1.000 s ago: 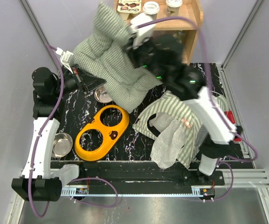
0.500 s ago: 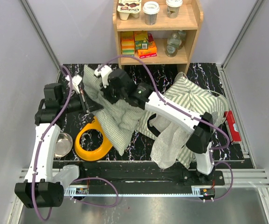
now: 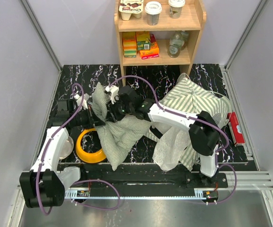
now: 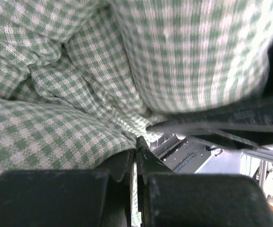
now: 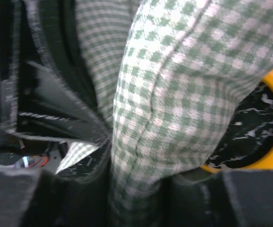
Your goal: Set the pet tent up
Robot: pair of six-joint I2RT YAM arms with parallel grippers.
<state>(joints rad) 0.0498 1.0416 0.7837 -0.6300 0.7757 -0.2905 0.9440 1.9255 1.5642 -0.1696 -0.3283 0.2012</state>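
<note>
Black marbled tabletop (image 3: 174, 78) fills the floor of a grey-walled cell, with both arm bases at its near edge. Closest on the right half lies the pet tent (image 3: 193, 101), a slumped heap rather than a standing shelter. Its white mesh panel (image 3: 171, 144) droops toward the near edge, and behind that the sage-green-and-white striped cloth bunches up in loose folds toward the middle of the table. The right arm reaches across the heap, above its left part.

Both end effectors work to the left of the tent, and neither touches it. The left gripper (image 4: 137, 156) has its fingers pressed together on a thin fold of the green checked cushion (image 3: 119, 135). The right gripper (image 5: 138, 189) sits just beside it, nearer the tent's left edge. Its fingers stand apart with a thick fold of the same cushion between them, and whether they press that fold cannot be told. The cushion hangs over a yellow bowl holder (image 3: 86, 150), with a steel bowl (image 3: 64, 147) at its left.

Farthest back, a wooden shelf (image 3: 160, 28) holds cups and boxes.
</note>
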